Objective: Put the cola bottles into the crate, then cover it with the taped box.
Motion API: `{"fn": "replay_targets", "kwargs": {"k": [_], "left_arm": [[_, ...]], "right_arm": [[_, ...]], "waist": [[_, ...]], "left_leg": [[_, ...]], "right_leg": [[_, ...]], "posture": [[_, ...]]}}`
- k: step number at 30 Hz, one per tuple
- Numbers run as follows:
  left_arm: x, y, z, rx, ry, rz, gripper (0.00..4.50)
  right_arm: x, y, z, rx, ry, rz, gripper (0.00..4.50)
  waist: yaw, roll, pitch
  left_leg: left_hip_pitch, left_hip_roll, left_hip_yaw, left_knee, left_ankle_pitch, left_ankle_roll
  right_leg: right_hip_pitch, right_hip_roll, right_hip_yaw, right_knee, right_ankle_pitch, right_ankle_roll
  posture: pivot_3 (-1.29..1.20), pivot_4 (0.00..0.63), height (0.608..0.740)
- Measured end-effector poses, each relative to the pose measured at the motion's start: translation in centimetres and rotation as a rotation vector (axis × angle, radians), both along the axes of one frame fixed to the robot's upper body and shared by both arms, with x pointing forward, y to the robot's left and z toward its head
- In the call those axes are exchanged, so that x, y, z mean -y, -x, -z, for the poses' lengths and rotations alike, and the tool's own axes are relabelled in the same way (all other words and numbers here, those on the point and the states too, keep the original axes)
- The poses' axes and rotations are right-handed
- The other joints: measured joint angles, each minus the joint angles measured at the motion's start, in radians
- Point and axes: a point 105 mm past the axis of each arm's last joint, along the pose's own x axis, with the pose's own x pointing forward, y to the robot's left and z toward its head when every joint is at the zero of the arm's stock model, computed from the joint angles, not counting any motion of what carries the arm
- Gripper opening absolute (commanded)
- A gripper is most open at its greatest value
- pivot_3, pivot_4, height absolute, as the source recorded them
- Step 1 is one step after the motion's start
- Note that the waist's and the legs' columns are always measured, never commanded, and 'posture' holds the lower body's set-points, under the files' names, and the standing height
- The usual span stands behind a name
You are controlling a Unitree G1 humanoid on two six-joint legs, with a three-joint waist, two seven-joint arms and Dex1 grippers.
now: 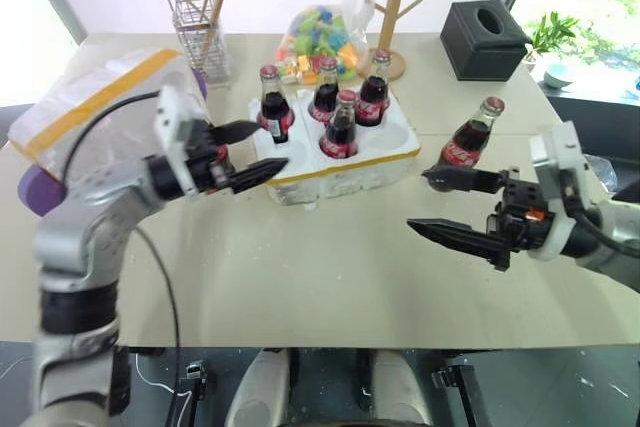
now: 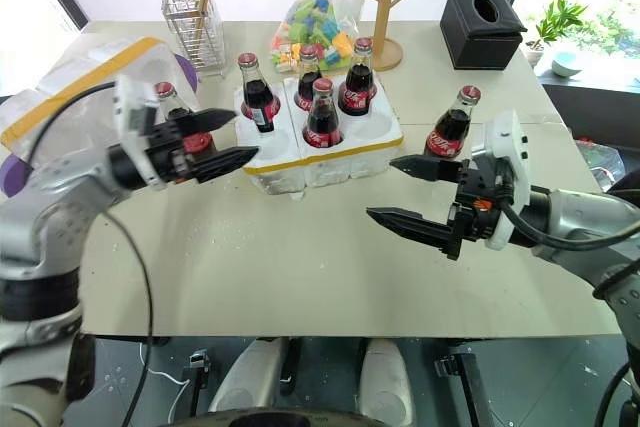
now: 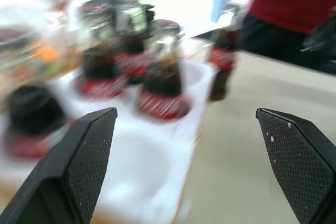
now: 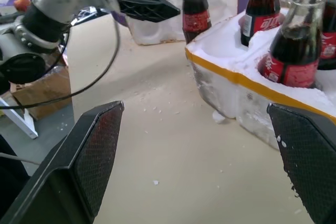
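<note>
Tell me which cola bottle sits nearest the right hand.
The bottle standing alone on the table, right of the crate, just beyond the right hand; four others stand in wells.

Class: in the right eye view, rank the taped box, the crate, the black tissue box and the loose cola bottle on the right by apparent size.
1. taped box, partly hidden by the arm
2. crate
3. black tissue box, farther away, so true size is unsure
4. loose cola bottle

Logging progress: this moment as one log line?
crate: four cola bottles seated | loose: left bottle, right bottle on table | left gripper: open, empty | right gripper: open, empty | taped box: aside
</note>
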Motion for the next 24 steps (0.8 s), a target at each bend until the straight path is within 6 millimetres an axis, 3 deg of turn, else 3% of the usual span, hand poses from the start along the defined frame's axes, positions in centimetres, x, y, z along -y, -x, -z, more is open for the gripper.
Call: {"fn": "replay_targets", "kwargs": {"k": [4, 10, 24], "left_arm": [[-4.2, -1.0, 1.9, -0.057, -0.024, -0.272, 4.43], [-7.1, -3.2, 2.9, -0.078, -0.005, -0.465, 4.43], [-5.7, -7.2, 4.7, -0.099, -0.017, -0.426, 4.43]], "right_arm": [[-0.1, -0.3, -0.3, 0.004, -0.005, -0.023, 4.50], [-0.2, -0.9, -0.5, 0.012, 0.000, -0.038, 4.50], [-0.7, -1.0, -0.6, 0.019, -0.011, -0.053, 4.50]], "waist": [[0.002, 0.000, 0.000], [0.011, 0.000, 0.000], [0.021, 0.000, 0.000]], "left_leg": [[0.002, 0.000, 0.000, 0.001, 0.000, 0.000], [0.002, 0.000, 0.001, 0.001, 0.000, 0.000], [-0.001, -0.001, 0.002, 0.001, 0.000, 0.000]], "right_leg": [[0.003, 0.000, 0.000, -0.002, 0.000, 0.000], [0.002, 0.001, 0.000, -0.002, 0.004, 0.001], [-0.001, 0.000, 0.000, -0.002, 0.004, 0.002]], "posture": [[0.00, 0.150, 0.740], [0.00, 0.150, 0.740], [0.00, 0.150, 0.740]]}}
